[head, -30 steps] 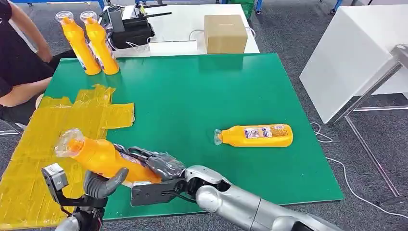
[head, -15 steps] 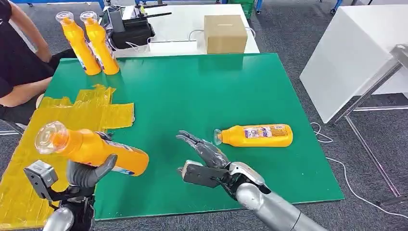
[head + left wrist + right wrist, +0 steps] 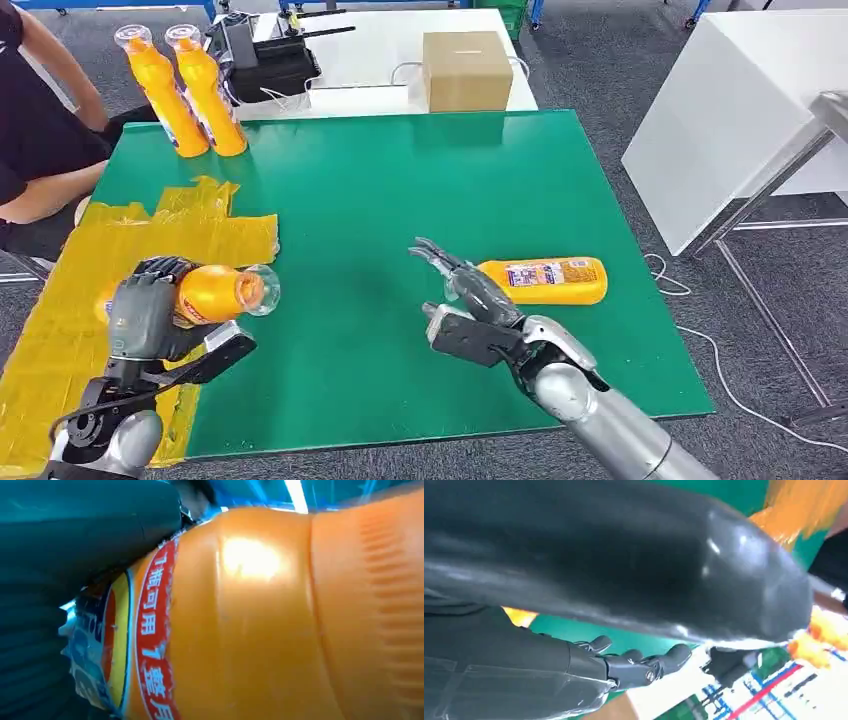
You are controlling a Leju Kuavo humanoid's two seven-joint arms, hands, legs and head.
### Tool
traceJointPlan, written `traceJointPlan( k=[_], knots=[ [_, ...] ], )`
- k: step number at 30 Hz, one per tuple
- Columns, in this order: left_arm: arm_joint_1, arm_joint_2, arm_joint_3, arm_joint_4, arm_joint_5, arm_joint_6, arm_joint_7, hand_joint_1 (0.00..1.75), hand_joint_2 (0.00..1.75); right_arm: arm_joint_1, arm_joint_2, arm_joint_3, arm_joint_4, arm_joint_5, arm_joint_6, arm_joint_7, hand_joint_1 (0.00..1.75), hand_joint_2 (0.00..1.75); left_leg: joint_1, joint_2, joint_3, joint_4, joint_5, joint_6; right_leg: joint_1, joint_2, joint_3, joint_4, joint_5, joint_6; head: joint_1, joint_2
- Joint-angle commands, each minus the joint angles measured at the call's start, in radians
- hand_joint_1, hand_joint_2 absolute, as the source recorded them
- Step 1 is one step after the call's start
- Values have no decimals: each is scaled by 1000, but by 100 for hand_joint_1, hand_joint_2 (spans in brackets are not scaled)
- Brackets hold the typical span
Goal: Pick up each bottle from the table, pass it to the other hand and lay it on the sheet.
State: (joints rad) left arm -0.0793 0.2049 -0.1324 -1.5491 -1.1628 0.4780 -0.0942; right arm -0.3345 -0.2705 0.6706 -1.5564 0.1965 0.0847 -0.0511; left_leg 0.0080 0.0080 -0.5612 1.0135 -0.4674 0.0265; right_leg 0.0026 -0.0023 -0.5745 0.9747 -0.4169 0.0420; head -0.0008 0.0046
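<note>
My left hand [image 3: 150, 312] grips an orange bottle [image 3: 212, 293] over the yellow sheet [image 3: 120, 260], the clear cap pointing right toward the green table. Up close in the left wrist view the bottle [image 3: 260, 620] shows its red and blue label against my palm. My right hand [image 3: 470, 305] hovers open above the table, fingers spread, just left of a second orange bottle [image 3: 545, 281] that lies on its side. In the right wrist view my fingers [image 3: 644, 662] are apart with nothing in them. Two more orange bottles [image 3: 185, 90] stand upright at the table's far left corner.
A person sits at the far left beside the table [image 3: 400, 180]. Behind it a white table carries a cardboard box [image 3: 467, 70] and black equipment [image 3: 265, 60]. Another white table [image 3: 740, 110] stands at the right.
My left hand has turned the bottle so its cap now points right, and carried it over the sheet. My right hand, empty, has drawn back to the right toward the lying bottle.
</note>
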Motion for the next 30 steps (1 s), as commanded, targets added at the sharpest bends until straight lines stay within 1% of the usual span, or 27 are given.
traceJointPlan(
  k=[1,2,4,5,7,8,9,10,11,13,14,17,19,22,26,28,30],
  knots=[
    [-117,82,-57,331,-292,-32,181,175,175,-43,-86,-43,-75,22,6,16,0,0,-2,-3,3,-2,0,-1,-2,-3,3,1,-2,0,0,0],
    [-116,85,-61,353,-320,-27,193,175,175,-39,-109,-58,-100,36,-8,5,0,0,-1,-2,1,-1,1,0,-1,-1,2,1,-1,0,0,0],
    [-89,90,-35,390,-302,-33,192,175,175,22,-182,-134,-155,46,-14,-9,0,0,-2,-2,2,-1,0,0,-2,-1,2,1,-1,0,-1,0],
    [-81,93,-21,413,-304,-37,195,175,175,38,-229,-169,-167,70,-13,-6,0,175,-3,-5,4,-2,0,0,-3,-4,4,1,-2,0,0,0],
    [-87,88,0,452,-295,-55,193,175,175,58,-277,-234,-170,78,10,14,0,175,-2,-5,1,-1,1,0,-2,-4,2,0,-1,0,0,0],
    [-94,81,7,471,-275,-73,179,175,175,69,-289,-269,-167,81,26,22,0,175,-2,-6,3,-1,0,0,-2,-5,4,0,-2,1,0,0],
    [-104,76,6,485,-264,-97,170,138,175,85,-308,-303,-162,87,46,32,0,175,-2,-5,1,-1,0,0,-2,-4,3,0,-1,1,0,0],
    [-110,78,-7,492,-266,-110,159,0,0,94,-326,-317,-157,97,61,40,0,175,-3,-6,2,-1,0,0,-3,-5,4,0,-2,1,0,0],
    [-118,68,-8,500,-247,-139,154,0,0,105,-346,-327,-156,128,67,47,0,0,-4,-6,1,-1,0,0,-3,-5,2,0,-2,1,0,0],
    [-121,60,-24,489,-220,-149,132,0,0,124,-397,-342,-144,157,97,73,0,0,-5,-6,0,-1,1,0,-4,-6,2,0,-1,0,0,0],
    [-121,59,-32,482,-208,-155,123,0,0,127,-412,-351,-137,165,105,78,0,175,-5,-7,1,0,0,0,-4,-6,3,0,-2,0,0,0],
    [-114,47,-46,435,-106,-181,81,0,0,109,-464,-368,-90,207,146,122,0,175,-6,-7,0,-1,1,1,-6,-6,2,0,-1,0,0,0],
    [-96,38,-51,388,-25,-188,37,0,0,100,-469,-379,-62,236,158,137,0,175,-6,-7,0,0,0,0,-5,-4,2,0,-1,0,0,0],
    [-73,20,-55,309,65,-179,-7,0,0,61,-459,-367,-1,271,178,152,0,175,-6,-6,1,-1,0,1,-5,-4,2,-1,0,0,0,0],
    [-68,19,-54,293,89,-182,-15,0,0,52,-451,-357,12,277,181,151,0,175,-5,-5,1,-1,0,1,-4,-2,2,0,0,0,0,0],
    [-67,2,-41,269,186,-174,-70,0,0,41,-454,-331,36,291,201,164,0,175,-5,-4,1,-1,0,1,-4,-1,2,0,0,0,-1,0],
    [-67,-29,-17,219,309,-171,-126,0,0,38,-448,-303,71,314,213,173,0,175,-5,-4,2,-1,0,1,-4,-1,3,-1,0,0,-1,0]
  ],
)
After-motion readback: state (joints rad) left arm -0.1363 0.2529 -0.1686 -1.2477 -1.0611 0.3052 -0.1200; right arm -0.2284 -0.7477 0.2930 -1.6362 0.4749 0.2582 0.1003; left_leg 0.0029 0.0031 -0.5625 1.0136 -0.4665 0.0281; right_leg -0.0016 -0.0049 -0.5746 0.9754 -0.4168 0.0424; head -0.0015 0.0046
